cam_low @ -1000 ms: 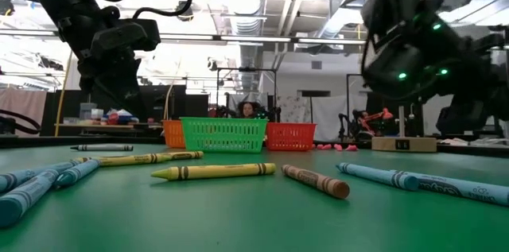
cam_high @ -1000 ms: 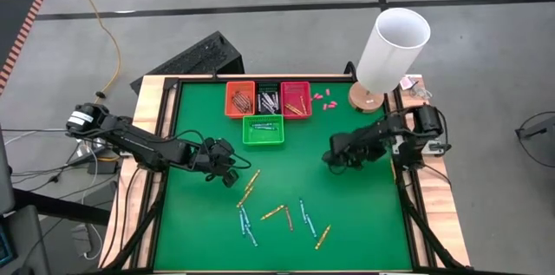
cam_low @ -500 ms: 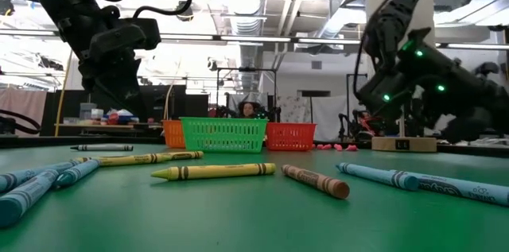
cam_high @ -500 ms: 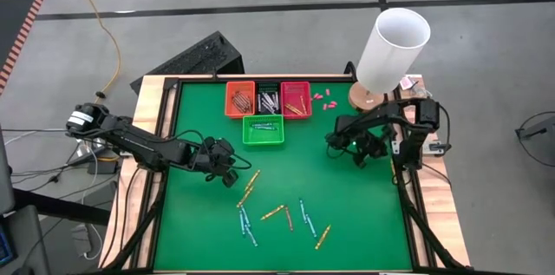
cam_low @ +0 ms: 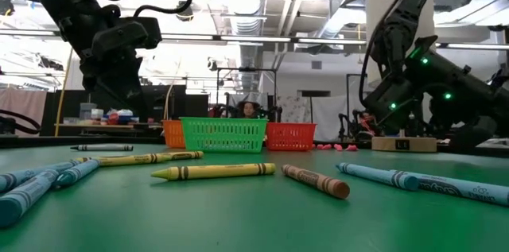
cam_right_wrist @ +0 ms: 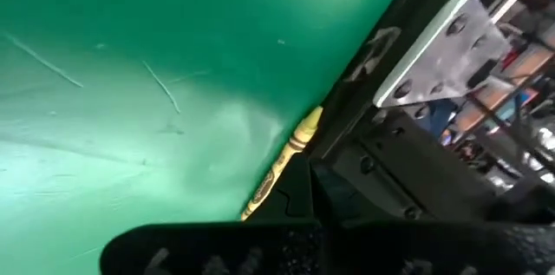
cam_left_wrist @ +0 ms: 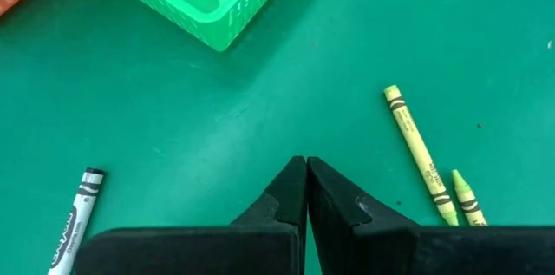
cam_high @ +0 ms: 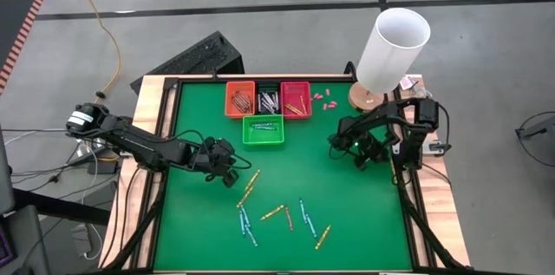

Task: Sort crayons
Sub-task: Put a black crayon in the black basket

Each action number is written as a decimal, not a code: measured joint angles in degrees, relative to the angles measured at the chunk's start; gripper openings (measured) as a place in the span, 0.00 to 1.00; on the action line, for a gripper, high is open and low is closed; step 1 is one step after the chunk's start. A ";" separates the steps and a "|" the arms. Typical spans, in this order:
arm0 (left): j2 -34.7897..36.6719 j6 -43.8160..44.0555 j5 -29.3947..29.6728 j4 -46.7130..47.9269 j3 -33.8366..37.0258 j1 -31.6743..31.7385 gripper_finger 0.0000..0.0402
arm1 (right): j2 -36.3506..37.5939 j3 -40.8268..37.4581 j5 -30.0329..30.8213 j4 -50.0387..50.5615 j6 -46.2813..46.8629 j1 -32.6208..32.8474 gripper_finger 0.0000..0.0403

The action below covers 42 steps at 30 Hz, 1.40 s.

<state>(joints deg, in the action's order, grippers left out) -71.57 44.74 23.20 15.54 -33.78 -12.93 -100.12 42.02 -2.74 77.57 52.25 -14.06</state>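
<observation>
High view: green bench (cam_high: 364,214) with four small baskets at the far edge, left of centre. Orange basket (cam_high: 240,99), black basket (cam_high: 268,99) and red basket (cam_high: 296,98) sit in a row, each with crayons inside; green basket (cam_high: 263,130) sits just in front of the black one, blue crayons in it.

Loose crayons (cam_high: 286,216) are scattered over the near half of the bench, centre-left: yellow-orange pair (cam_high: 250,186) nearest the left gripper, a blue cluster (cam_high: 246,225) toward the near edge, more yellow, brown and blue ones beside them.

Left gripper (cam_high: 227,169) hovers over the bench left of centre, just beside the yellow pair. Left wrist view: fingers (cam_left_wrist: 286,195) pressed tip to tip, nothing between them; yellow crayons (cam_left_wrist: 414,148) to one side, a white crayon (cam_left_wrist: 76,219) to the other, green basket corner (cam_left_wrist: 227,25) ahead.

Right gripper (cam_high: 351,143) is near the right edge, mid-depth, down close to the surface. Right wrist view: a yellow crayon (cam_right_wrist: 282,164) lies on the bench by its closed fingers (cam_right_wrist: 299,197), not clamped.

White cylinder (cam_high: 392,48) on a wooden base stands at the far right corner; small pink bits (cam_high: 323,99) lie right of the red basket.
</observation>
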 joint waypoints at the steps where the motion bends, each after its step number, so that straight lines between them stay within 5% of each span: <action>1: 0.00 0.15 -0.02 -0.01 0.00 0.00 0.00 | 0.00 -0.14 -0.53 -0.01 0.33 0.00 0.00; 6: 0.00 0.50 -0.07 -0.05 0.00 0.00 0.00 | 0.00 -0.60 -1.00 -0.66 2.37 -0.12 0.00; 23: 0.00 -0.57 1.12 -0.24 0.00 -0.04 0.00 | -0.01 -0.42 13.11 -1.15 30.67 7.39 0.00; 29: 0.00 -0.82 1.18 -0.30 0.00 -0.04 0.00 | -0.46 -0.44 11.09 -1.63 24.05 7.22 0.00; 35: 0.00 -1.67 1.37 -1.04 0.00 -0.04 0.00 | -0.48 2.97 -2.66 2.91 10.24 7.84 0.00; 42: 0.00 -2.65 1.53 -2.59 0.00 -0.04 0.00 | -0.44 9.06 1.36 11.57 -6.56 3.81 0.00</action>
<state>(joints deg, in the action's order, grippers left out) -71.57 42.08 24.73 12.95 -33.78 -12.97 -100.55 51.08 -1.38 89.14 45.70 -10.25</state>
